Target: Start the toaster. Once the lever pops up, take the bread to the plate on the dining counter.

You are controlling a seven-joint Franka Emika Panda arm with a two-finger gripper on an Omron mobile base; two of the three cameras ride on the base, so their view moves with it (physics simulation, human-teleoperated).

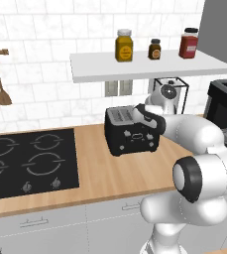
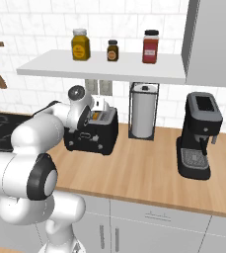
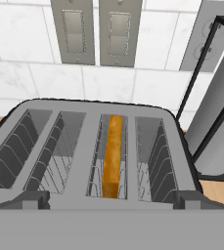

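Barely started: the hand (image 2: 98,106) hangs wide open and empty right over the toaster (image 1: 130,131) on the table (image 1: 100,168), the bread (image 3: 112,154) sits in its slot, so lever and plate run are left.

The arm hides the toaster's (image 1: 130,131) right end, and the bread (image 3: 113,156) sits mostly sunk in its slot.

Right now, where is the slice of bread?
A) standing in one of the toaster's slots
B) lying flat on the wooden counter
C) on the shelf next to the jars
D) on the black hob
A: the hand view looks down on the toaster and shows the bread standing on edge inside one slot, golden crust up, with the other slots bare.
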